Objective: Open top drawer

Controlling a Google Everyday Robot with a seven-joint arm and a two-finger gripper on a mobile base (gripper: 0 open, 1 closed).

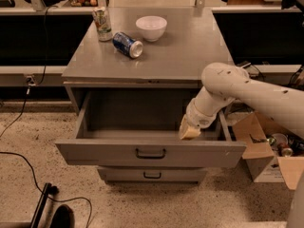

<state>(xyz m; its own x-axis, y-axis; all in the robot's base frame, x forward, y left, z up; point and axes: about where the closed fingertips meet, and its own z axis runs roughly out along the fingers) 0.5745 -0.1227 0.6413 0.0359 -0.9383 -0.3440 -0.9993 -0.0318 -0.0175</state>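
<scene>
The top drawer (109, 154) of the grey cabinet stands pulled far out, its deep grey box showing nothing inside it. Its wide flat front carries a small dark pull handle (150, 153) at centre. My gripper (188, 130) hangs at the end of the white arm, inside the open drawer near its right front corner, just behind the drawer front and right of the handle. A shorter drawer (152, 175) below it is shut.
On the cabinet top (190, 46) stand a white bowl (151, 27), a blue can lying on its side (127, 44) and an upright can (102, 23). An open cardboard box (266, 151) with clutter sits on the floor at right. Black cables (28, 160) lie at left.
</scene>
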